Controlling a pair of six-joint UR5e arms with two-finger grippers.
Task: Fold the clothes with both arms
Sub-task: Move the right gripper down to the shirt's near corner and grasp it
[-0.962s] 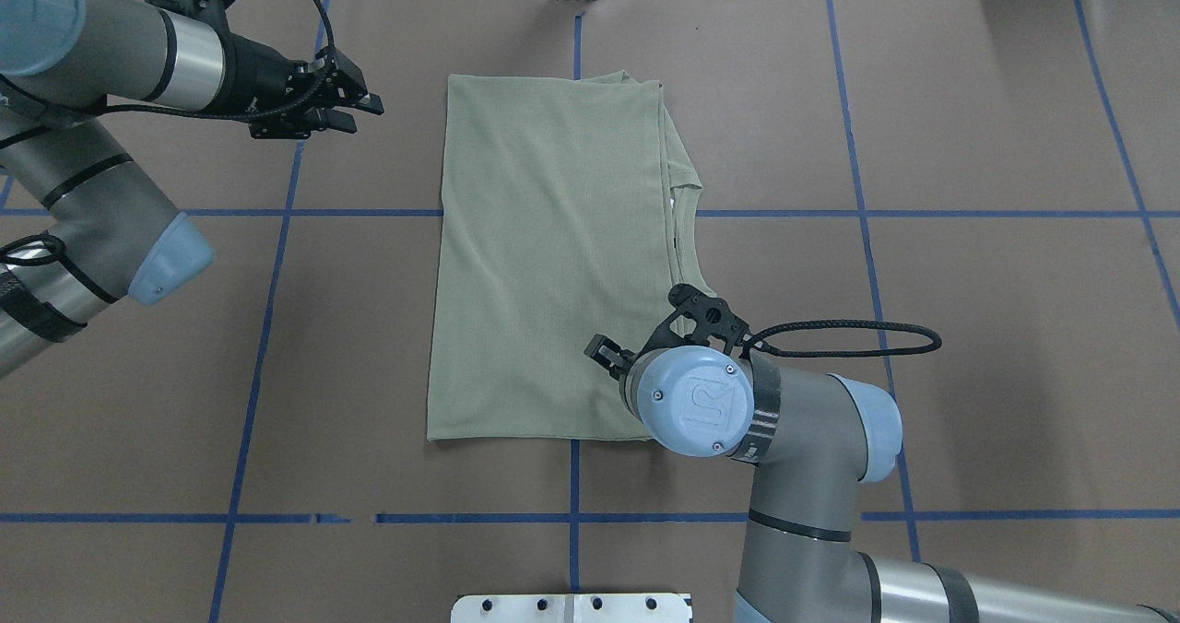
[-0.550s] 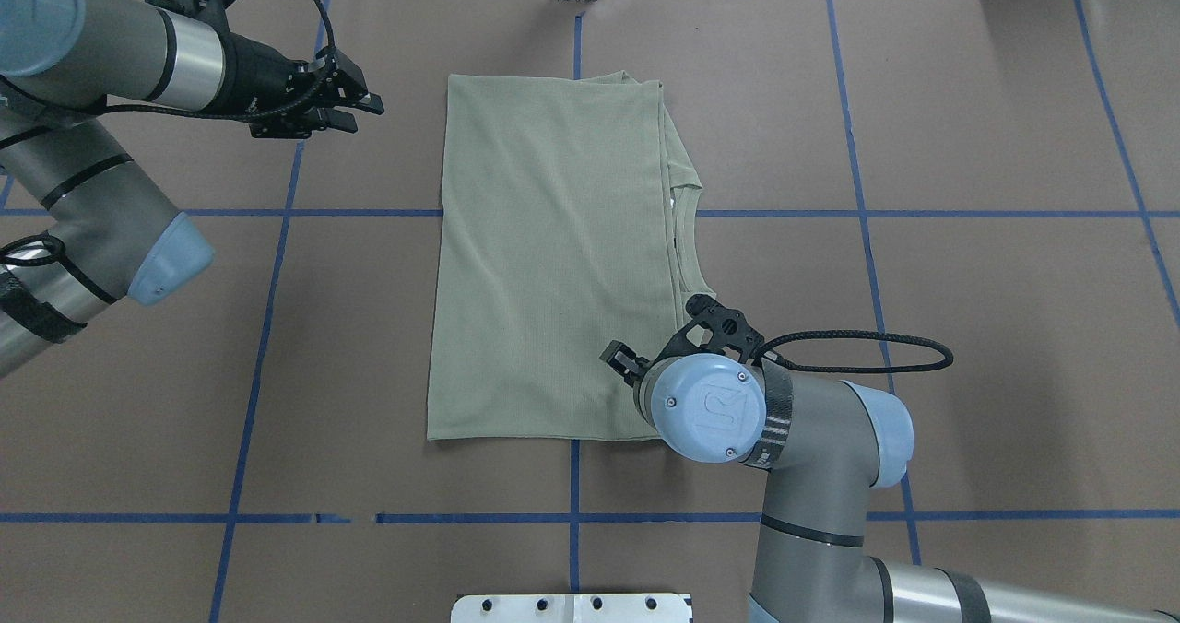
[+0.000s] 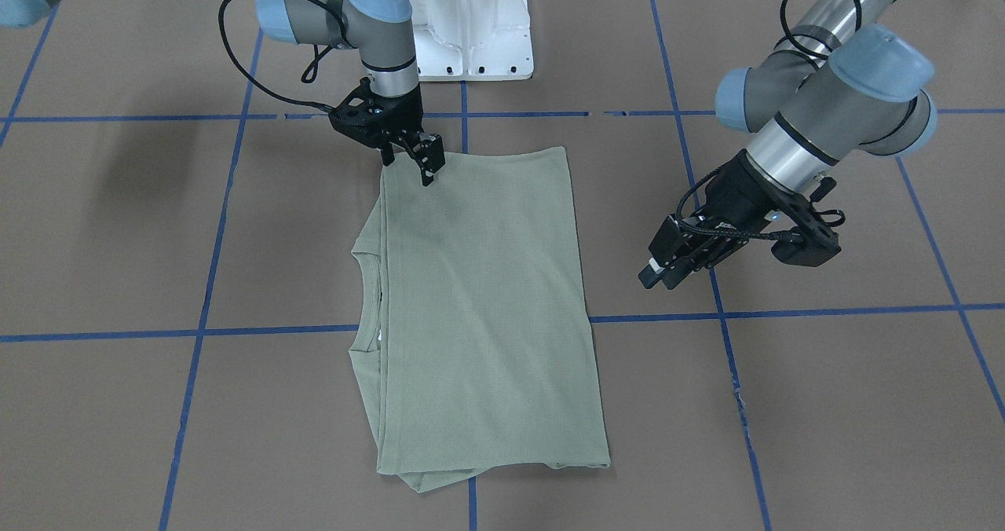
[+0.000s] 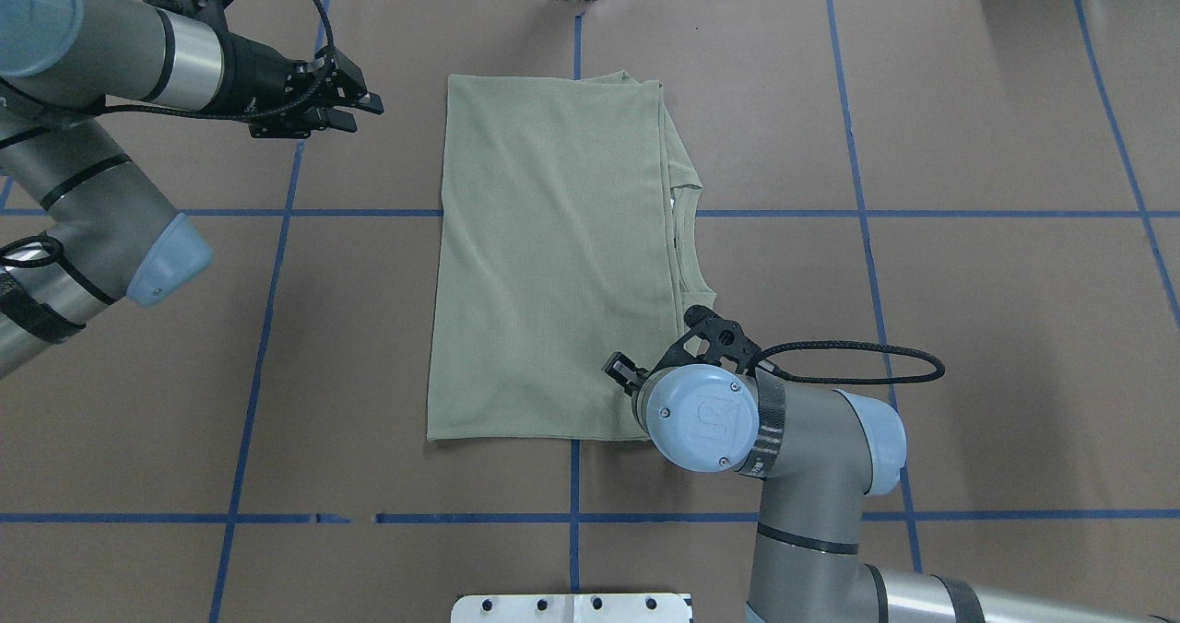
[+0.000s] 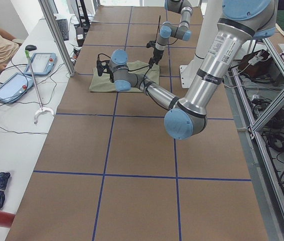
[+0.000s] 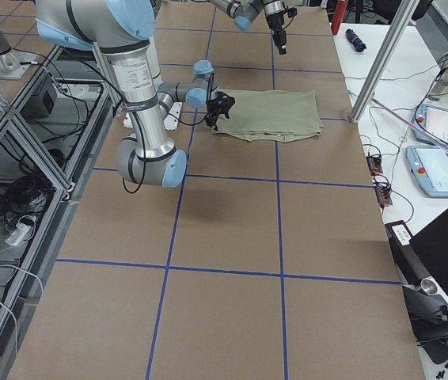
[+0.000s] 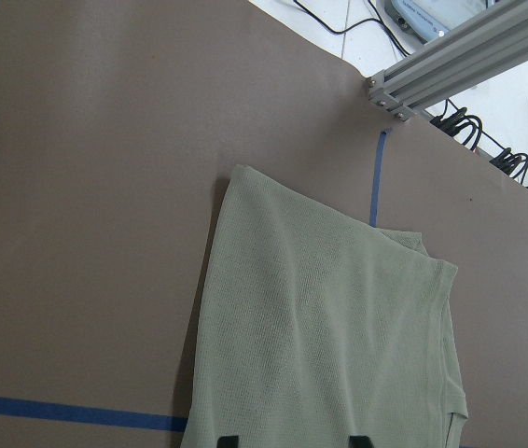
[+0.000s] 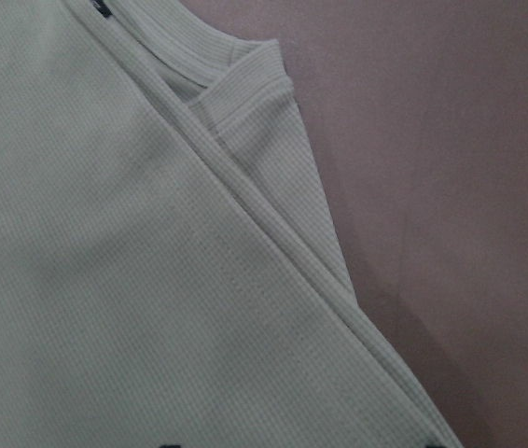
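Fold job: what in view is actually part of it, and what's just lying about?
In the job: shirt; left gripper, open, beside it; right gripper, open, at its corner.
Lying about: pendants, grabber stick and dark blue bundle, all on the side bench.

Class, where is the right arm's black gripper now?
Front-facing view, upper left: the black two-finger right gripper sits over the sage-green knit shirt's corner nearest the white pedestal.

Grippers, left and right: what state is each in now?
Left gripper: open, holding nothing, beside the shirt.
Right gripper: open, over the shirt's corner.
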